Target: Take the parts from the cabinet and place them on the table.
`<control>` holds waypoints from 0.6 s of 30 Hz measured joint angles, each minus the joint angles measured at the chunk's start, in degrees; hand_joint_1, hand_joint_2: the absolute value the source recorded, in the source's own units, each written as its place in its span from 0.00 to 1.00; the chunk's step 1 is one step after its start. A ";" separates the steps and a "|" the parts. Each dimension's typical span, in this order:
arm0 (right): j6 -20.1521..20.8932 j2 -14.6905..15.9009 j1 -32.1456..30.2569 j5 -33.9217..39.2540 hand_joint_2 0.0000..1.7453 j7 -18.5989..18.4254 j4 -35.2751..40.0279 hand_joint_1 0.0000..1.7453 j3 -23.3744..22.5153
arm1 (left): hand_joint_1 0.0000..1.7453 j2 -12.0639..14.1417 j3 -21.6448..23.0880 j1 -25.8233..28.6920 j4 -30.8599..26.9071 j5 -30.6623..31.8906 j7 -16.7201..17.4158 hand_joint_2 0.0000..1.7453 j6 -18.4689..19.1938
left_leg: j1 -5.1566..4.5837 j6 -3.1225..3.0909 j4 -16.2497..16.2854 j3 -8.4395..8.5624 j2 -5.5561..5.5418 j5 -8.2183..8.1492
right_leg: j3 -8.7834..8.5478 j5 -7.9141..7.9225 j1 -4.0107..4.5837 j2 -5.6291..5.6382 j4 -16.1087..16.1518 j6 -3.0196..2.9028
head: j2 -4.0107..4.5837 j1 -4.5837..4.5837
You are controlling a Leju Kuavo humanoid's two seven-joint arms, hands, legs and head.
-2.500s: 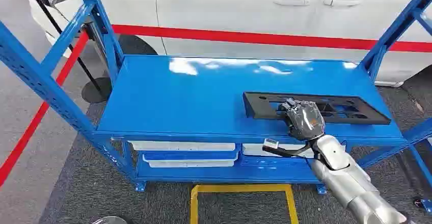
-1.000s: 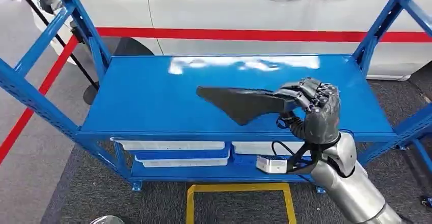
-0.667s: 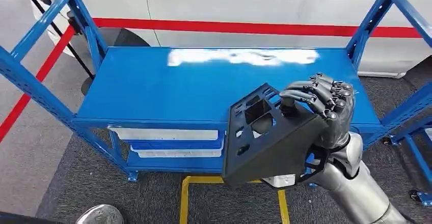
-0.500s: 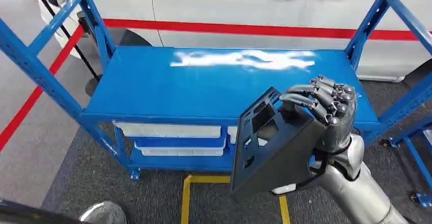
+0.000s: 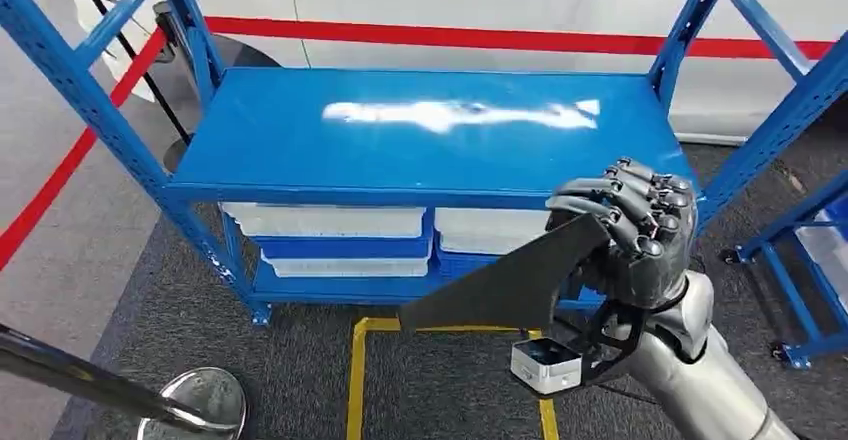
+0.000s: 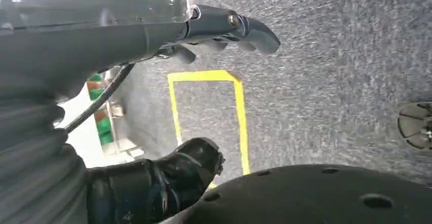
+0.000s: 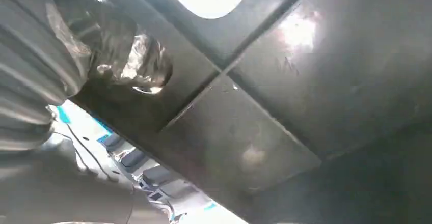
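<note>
Carrying is the step in hand: the right robot hand (image 5: 628,228) grips a flat black part (image 5: 500,285) clear of the blue cabinet (image 5: 420,160) ahead of it, the left robot hand (image 6: 214,35) hangs with nothing in it, and next comes, I judge, turning to the counter.

A flat black plastic part (image 5: 505,285) was held off the blue cabinet (image 5: 400,150), in front of its front edge and above the carpet. It was seen almost edge-on, tilted, with one end gripped in the right hand (image 5: 630,235) and the other tapering to a point lower down. Close up, its dark surface (image 7: 285,96) was ribbed, with a cut-out opening.
</note>
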State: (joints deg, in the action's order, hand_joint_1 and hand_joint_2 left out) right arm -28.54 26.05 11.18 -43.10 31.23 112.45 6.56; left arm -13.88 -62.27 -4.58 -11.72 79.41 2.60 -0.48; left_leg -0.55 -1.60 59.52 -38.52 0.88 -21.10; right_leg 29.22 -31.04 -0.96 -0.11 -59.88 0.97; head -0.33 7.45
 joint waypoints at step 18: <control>9.46 2.65 2.32 -1.84 1.00 -7.96 -0.85 1.00 1.68 | 0.00 -0.17 -0.02 -0.04 0.00 -0.22 0.94 1.00 -0.20 | 0.94 -1.13 -2.21 9.54 -0.58 -7.67 | 10.27 6.24 -1.22 -0.46 -1.53 1.82 | 0.00 -0.04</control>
State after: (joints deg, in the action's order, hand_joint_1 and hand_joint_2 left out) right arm -19.08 28.70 13.50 -44.94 23.28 111.60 8.24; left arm -14.05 -62.29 -4.62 -11.72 79.19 3.54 -0.68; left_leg 0.39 -2.74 57.31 -28.98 0.30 -28.77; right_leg 39.49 -24.80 -2.18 -0.58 -61.41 2.79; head -0.33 7.41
